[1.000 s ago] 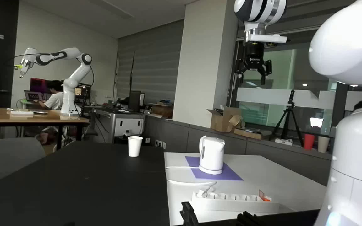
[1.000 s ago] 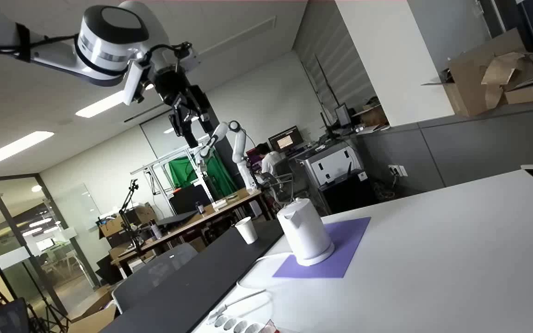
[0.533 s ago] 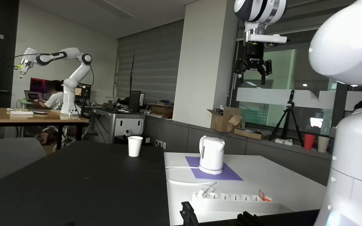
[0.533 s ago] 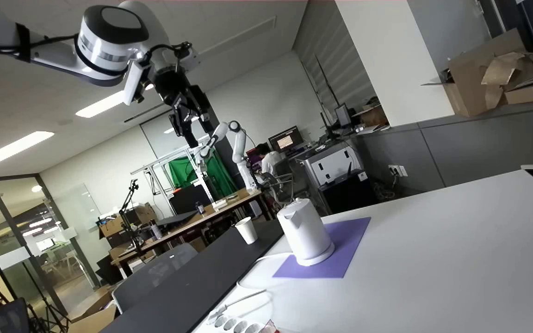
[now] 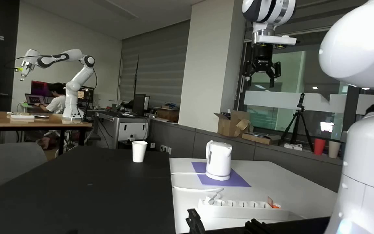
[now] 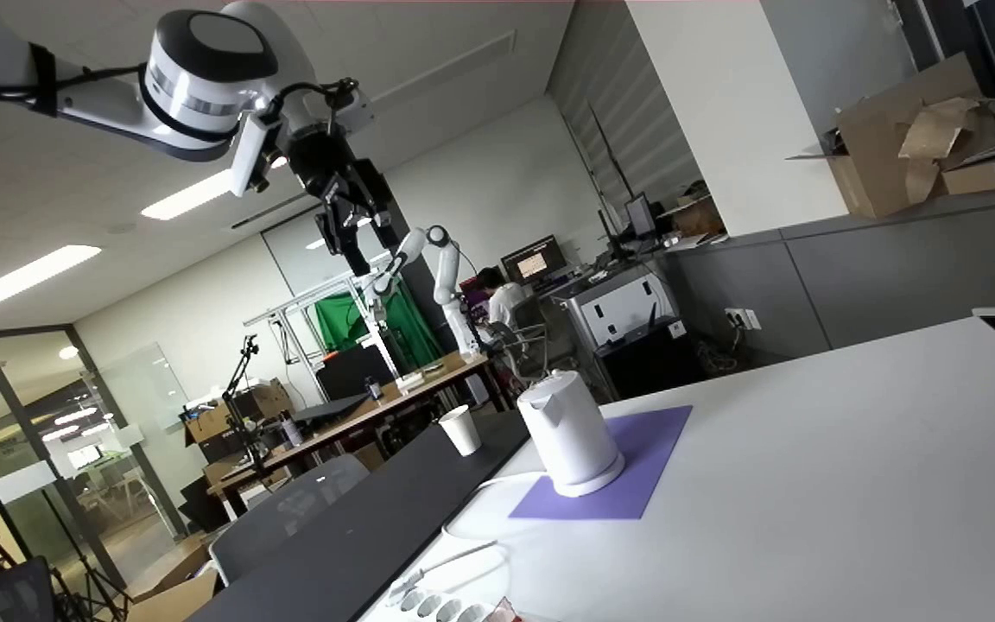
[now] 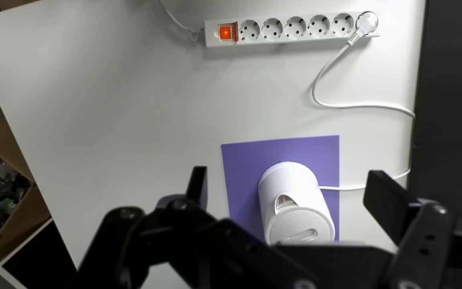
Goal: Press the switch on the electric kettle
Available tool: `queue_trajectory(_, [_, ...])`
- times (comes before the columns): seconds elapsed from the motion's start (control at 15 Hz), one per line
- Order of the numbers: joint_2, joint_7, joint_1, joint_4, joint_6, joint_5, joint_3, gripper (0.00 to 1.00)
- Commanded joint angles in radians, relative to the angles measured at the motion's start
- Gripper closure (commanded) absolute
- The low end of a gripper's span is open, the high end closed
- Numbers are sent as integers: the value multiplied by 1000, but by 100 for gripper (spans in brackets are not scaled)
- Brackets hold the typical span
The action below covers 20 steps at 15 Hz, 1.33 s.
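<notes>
The white electric kettle [image 5: 218, 161] stands upright on a purple sheet [image 5: 239, 182] on the white table; it also shows in an exterior view [image 6: 571, 436]. In the wrist view the kettle [image 7: 295, 192] shows its lid and spout, while its side with the handle is hidden behind the gripper. Its handle [image 5: 208, 151] shows in an exterior view; I cannot make out the switch. My gripper [image 5: 261, 79] is open and empty, high above the table and well apart from the kettle. The gripper also shows in an exterior view [image 6: 375, 249] and in the wrist view [image 7: 287, 174].
A white power strip [image 7: 263, 38] with a lit orange switch [image 7: 225, 33] lies on the white table [image 7: 134, 100]. A plugged-in white cord [image 7: 323, 76] loops to the table's edge. A paper cup [image 5: 139, 151] stands on the adjoining black table [image 5: 93, 195].
</notes>
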Motion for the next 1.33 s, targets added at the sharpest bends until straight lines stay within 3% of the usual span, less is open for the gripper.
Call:
queue_trajectory(0.0, [0,3,14,2,-3,-4,-13,0])
queue_trajectory(0.8, [6,-4,14,4,4,-6,-13,0])
queue_trajectory(1.27, [257,-204,34,188,14,12,-42,0])
